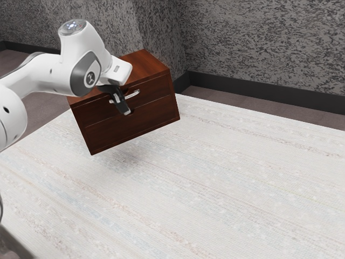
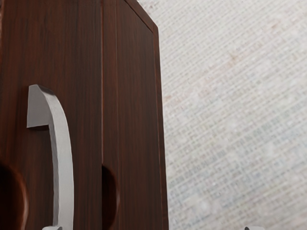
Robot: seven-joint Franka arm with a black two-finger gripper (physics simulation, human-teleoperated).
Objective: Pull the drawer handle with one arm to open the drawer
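Observation:
A dark brown wooden cabinet (image 1: pixel 141 116) stands at the back of the table toward the exterior view's left, with two drawer fronts one above the other. The upper front carries a silver bar handle (image 1: pixel 133 93) and looks flush with the lower front. My black gripper (image 1: pixel 122 103) is at the end of the handle nearer the arm, fingers pointing at the drawer front, open. In the wrist view the handle (image 2: pixel 60 143) runs close along the wood (image 2: pixel 129 120) toward my hand.
The pale woven tabletop (image 1: pixel 215 178) stretches wide in front of the cabinet and toward the exterior view's right. A speckled grey wall (image 1: pixel 259 38) with a dark baseboard stands behind. My white arm (image 1: pixel 48 75) reaches in from the exterior view's left.

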